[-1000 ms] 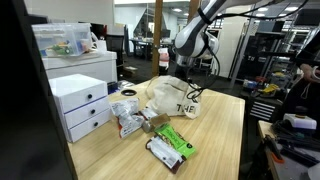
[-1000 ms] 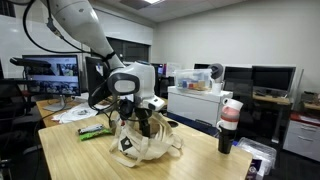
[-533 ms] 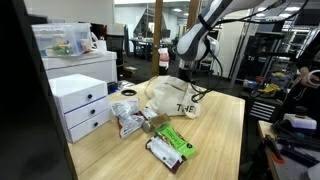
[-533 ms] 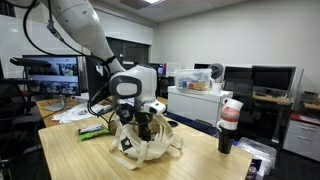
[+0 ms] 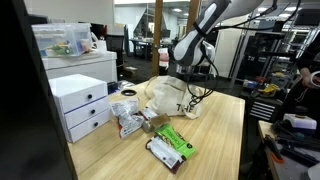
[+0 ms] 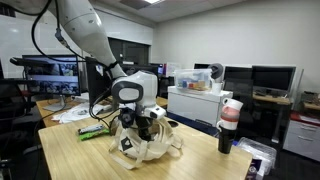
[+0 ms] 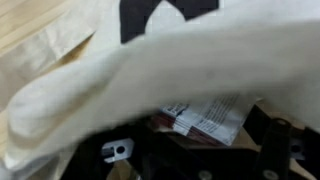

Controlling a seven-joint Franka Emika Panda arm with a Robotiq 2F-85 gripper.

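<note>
A cream tote bag (image 5: 168, 98) with black lettering lies slumped on the wooden table (image 5: 215, 135); it also shows as tote bag (image 6: 143, 147). My gripper (image 5: 190, 86) reaches down into the bag's mouth, seen also as gripper (image 6: 146, 122). In the wrist view, pale bag fabric (image 7: 120, 70) fills the top. Below it a flat packet (image 7: 205, 118) with a white printed label lies between the dark fingers (image 7: 272, 140). The gripper (image 7: 195, 150) stands with its jaws wide apart around the packet; no grip shows.
Green packets (image 5: 172, 140) and other snack packs (image 5: 128, 121) lie on the table in front of the bag. A white drawer unit (image 5: 80, 106) stands beside them. A stack of white, pink and black cups stands near the table's end, and a green packet (image 6: 93, 130) lies behind the arm.
The gripper has sunk lower into the bag's mouth, and the arm has shifted a little with it. The bag and the packets on the table have stayed put.
</note>
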